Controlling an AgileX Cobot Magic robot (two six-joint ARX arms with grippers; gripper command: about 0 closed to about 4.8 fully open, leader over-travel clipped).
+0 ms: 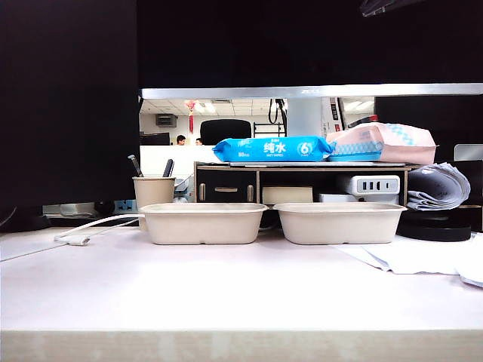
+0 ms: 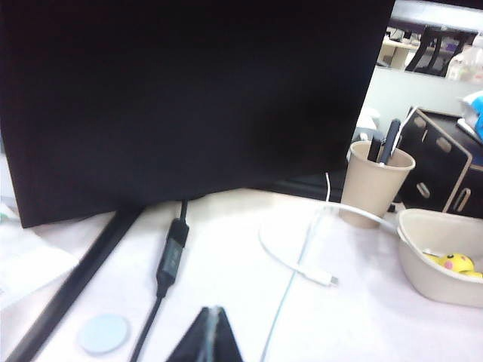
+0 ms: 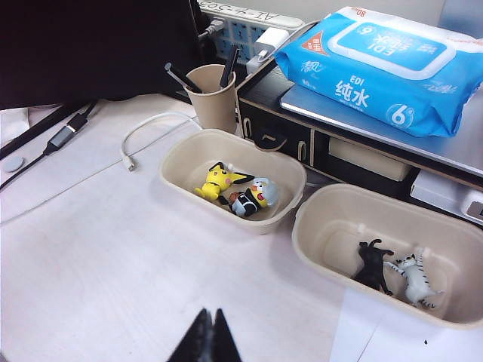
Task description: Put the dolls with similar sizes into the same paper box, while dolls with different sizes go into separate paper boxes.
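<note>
Bench (image 1: pixel 241 294): pale, bare in front | paper boxes (image 1: pixel 204 222) at 12 | left claw (image 2: pixel 213 335), right claw (image 3: pixel 210 339): both closed, empty | office behind

Two paper boxes (image 3: pixel 233 179) (image 3: pixel 392 253) held four dolls: two (image 3: pixel 217 182) (image 3: pixel 255 196) in one, two (image 3: pixel 372 264) (image 3: pixel 413 277) in the other; one pen cup (image 3: pixel 211 99) stood there.
</note>
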